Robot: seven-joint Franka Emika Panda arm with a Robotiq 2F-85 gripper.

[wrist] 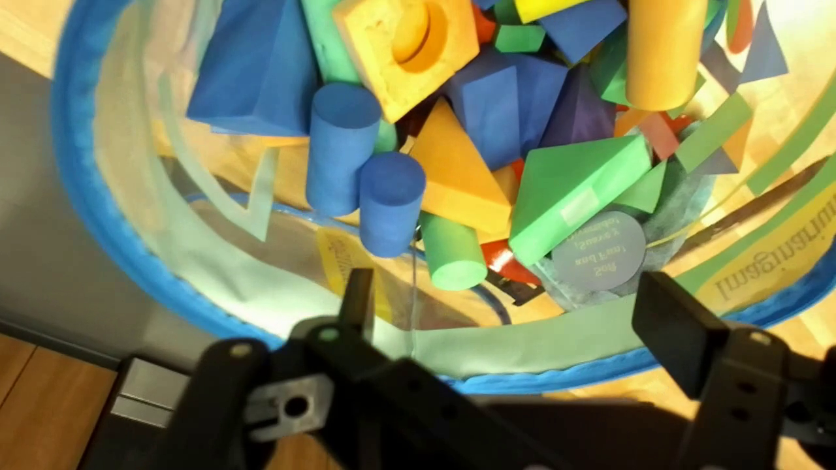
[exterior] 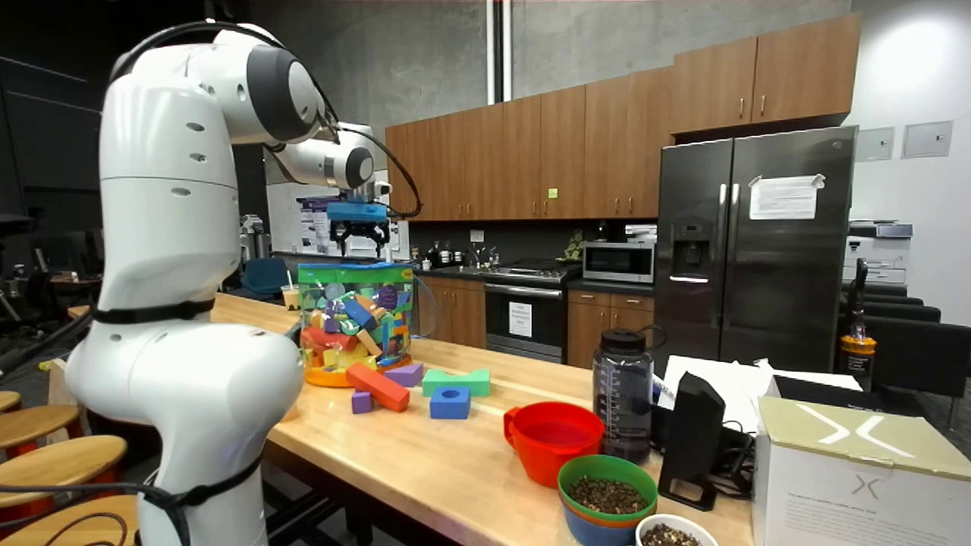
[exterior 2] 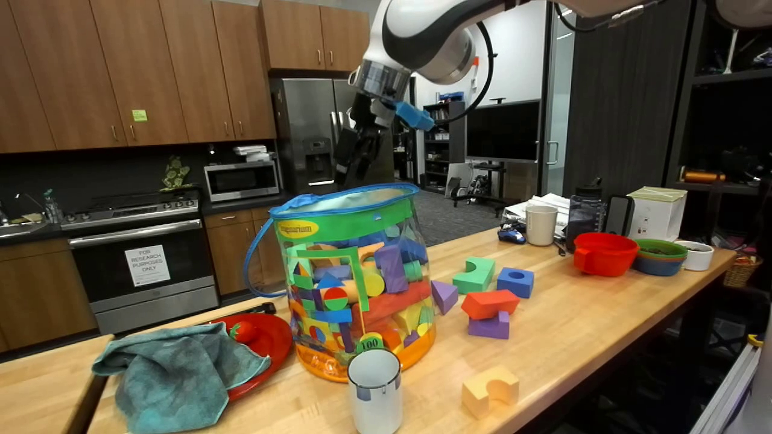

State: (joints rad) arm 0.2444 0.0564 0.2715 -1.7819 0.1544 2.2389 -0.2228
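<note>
Clear bag [exterior 2: 362, 222] upright on the counter [exterior 2: 579, 325], coloured blocks [wrist: 457, 176] inside. Arm [exterior: 171, 220] rises near the bag, elbow bent high, forearm reaching out, wrist pitched down. Pincer [exterior: 361, 244] hangs over the bag's open top, apart from it; jaws spread wide, nothing between them.

In an exterior view, looks nearly level between the close robot arm [exterior: 167, 243] and white box [exterior: 865, 485], along the table [exterior: 470, 455] toward the block bag [exterior: 355, 274], with the stove [exterior: 546, 318] and fridge [exterior: 694, 303] behind; in an exterior view, faces back along the table from the bag's end, with the white mug [exterior 2: 375, 401] nearest and the box far off. Takes in, in both exterior views, the bag, loose blocks [exterior: 379, 387], red cup [exterior: 557, 446], stove and fridge. In the wrist view, peers closely down past the gripper [wrist: 513, 312] into the bag's mouth, at a slant hard to judge amid the glare.
</note>
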